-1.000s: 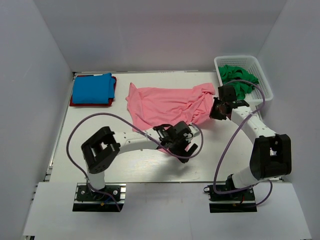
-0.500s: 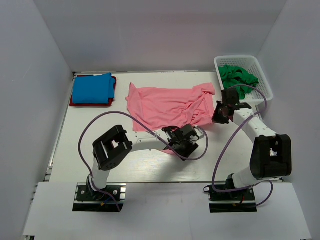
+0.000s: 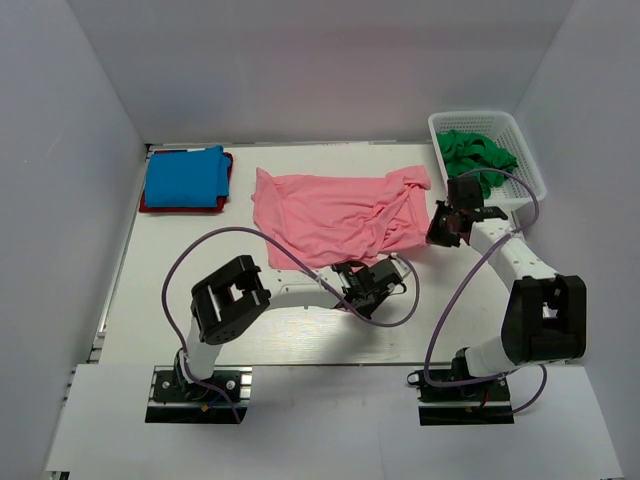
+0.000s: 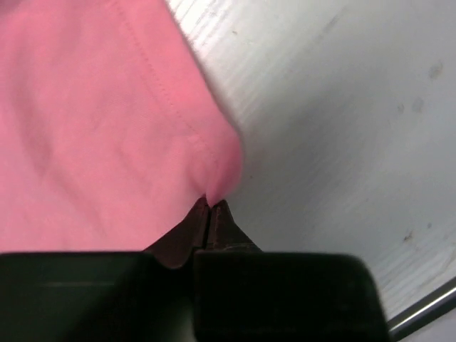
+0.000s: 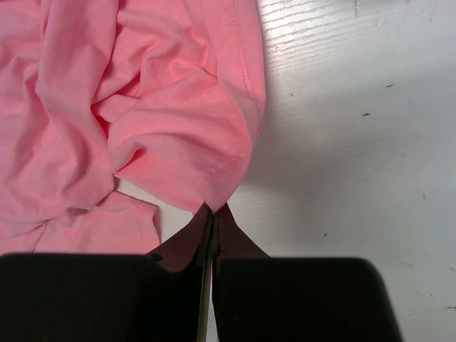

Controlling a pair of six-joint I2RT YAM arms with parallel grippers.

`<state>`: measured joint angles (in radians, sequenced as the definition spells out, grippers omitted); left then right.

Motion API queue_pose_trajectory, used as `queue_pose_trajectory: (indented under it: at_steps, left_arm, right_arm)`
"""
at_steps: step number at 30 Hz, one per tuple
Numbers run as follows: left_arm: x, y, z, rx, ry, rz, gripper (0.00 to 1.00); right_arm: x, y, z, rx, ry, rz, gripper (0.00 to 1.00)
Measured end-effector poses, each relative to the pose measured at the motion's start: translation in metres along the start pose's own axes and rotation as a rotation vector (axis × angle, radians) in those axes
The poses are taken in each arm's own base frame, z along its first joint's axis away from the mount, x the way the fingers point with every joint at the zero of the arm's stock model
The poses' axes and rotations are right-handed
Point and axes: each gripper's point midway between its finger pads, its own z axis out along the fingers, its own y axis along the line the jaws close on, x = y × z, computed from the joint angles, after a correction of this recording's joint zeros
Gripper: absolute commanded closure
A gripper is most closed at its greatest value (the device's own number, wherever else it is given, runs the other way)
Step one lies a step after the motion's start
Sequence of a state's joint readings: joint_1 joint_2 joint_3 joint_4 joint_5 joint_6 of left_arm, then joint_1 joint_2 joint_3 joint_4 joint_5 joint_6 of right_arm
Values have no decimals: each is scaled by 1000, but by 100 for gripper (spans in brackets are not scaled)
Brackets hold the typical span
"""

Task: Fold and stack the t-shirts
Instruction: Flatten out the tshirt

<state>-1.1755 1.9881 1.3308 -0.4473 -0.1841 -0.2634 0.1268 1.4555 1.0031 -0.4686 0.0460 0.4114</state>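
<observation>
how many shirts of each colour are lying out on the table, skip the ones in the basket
pink shirt: 1
blue shirt: 1
red shirt, only its edge showing under the blue: 1
total: 3

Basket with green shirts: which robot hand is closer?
Right. The right gripper sits beside the basket, at its near-left corner; the left gripper is farther off, holding the pink shirt mid-table.
</observation>
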Motion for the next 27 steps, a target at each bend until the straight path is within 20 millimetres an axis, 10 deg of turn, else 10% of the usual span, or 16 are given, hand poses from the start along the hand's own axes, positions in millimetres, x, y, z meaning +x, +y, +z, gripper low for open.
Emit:
queue_pose_trajectory:
  at_steps: [8,12,15,19,23,27]
  left_arm:
    - [10,29,-12,-193,23,-103,100]
    - [-10,75,-56,-346,-67,-163,100]
    - [-71,112,-137,-415,-349,-252,100]
    - [-135,175,-309,-528,-872,-450,100]
    - [-126,226,-432,-721,-1140,-586,100]
    - [-111,248,-484,-855,-1204,-626,100]
  right_arm:
    - [-8,4,-14,-28,-46,-10,100]
    - [-18,12,-32,-68,-96,-31,100]
    - [-36,23,-54,-115,-160,-50,100]
    - [-72,37,-97,-155,-291,-72,100]
    - [-110,44,-149,-156,-453,-87,100]
    - [-140,47,-200,-154,-606,-99,100]
